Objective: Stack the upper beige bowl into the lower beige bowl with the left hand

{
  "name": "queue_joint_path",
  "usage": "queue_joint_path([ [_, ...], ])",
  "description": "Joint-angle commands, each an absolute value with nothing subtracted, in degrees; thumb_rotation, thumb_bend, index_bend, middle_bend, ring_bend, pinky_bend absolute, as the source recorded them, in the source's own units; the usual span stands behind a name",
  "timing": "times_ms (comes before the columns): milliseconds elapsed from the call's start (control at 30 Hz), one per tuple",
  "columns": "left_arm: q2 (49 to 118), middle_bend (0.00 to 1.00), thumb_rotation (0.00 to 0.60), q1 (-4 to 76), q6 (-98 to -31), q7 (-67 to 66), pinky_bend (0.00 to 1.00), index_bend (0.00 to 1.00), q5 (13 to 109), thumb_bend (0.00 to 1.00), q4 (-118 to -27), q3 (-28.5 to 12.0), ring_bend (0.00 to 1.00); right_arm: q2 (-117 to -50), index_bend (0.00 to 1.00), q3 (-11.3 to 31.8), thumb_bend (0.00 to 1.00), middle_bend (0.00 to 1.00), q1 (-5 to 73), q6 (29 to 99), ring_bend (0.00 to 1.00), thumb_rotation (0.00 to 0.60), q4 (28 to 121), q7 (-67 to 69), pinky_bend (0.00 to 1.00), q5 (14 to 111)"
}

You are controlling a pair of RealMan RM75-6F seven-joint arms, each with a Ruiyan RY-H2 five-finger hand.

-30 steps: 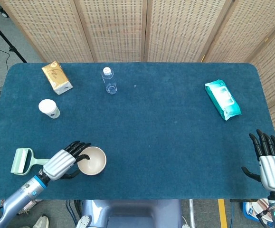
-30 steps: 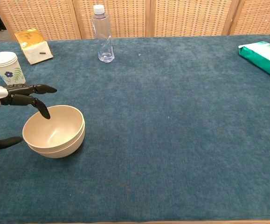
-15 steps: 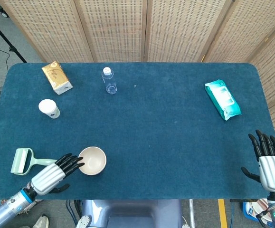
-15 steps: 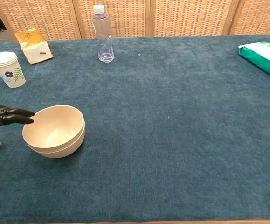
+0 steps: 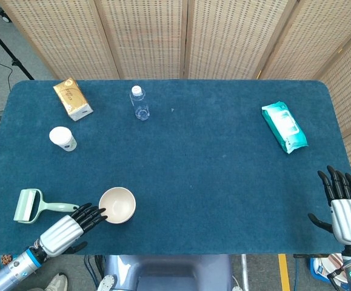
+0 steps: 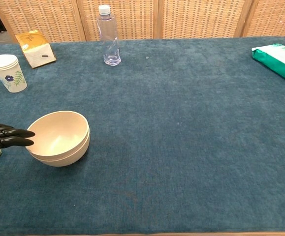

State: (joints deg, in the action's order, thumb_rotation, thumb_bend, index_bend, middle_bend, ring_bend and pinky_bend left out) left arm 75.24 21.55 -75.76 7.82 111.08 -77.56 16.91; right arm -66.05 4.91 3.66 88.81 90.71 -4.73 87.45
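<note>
Two beige bowls (image 5: 117, 205) (image 6: 58, 138) sit nested, one inside the other, near the table's front left. My left hand (image 5: 66, 228) (image 6: 4, 137) lies just left of the stack and a little nearer the front edge, fingers straight and apart, holding nothing, their tips at the rim. My right hand (image 5: 345, 209) hangs off the front right corner of the table, fingers spread, empty.
A green lint roller (image 5: 31, 205) lies left of the bowls, close to my left hand. A paper cup (image 5: 62, 139), a tan packet (image 5: 72, 99) and a clear bottle (image 5: 140, 103) stand at the back left. A teal wipes pack (image 5: 284, 127) lies at the right.
My left hand has drawn back from the bowl stack toward the front left edge, its fingers still at the rim. The bowls and right hand have not moved.
</note>
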Motion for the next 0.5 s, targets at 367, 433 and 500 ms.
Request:
queue_joint_path([
  [367,75.4,0.00,0.600,21.8,-74.1,7.0,0.00,0.00,110.3,0.34,-78.1,16.9,0.00,-66.1,0.00,4.9,0.00,0.00,3.7,88.8,0.00,0.600,90.7,-4.8,0.00,87.4],
  [433,75.4,0.00,0.600,21.8,-73.9,6.9,0.00,0.00,110.2,0.34,-78.1,16.9,0.00,-66.1,0.00,4.9,0.00,0.00,3.7,88.7,0.00,0.600,90.7,-4.8,0.00,87.4],
  [500,75.3,0.00,0.600,22.0,-73.0,6.7,0.00,0.00,109.8,0.34,-78.3,17.0,0.00,-66.1,0.00,4.9,0.00,0.00,3.7,88.7,0.00,0.600,90.7,-4.8,0.00,87.4],
])
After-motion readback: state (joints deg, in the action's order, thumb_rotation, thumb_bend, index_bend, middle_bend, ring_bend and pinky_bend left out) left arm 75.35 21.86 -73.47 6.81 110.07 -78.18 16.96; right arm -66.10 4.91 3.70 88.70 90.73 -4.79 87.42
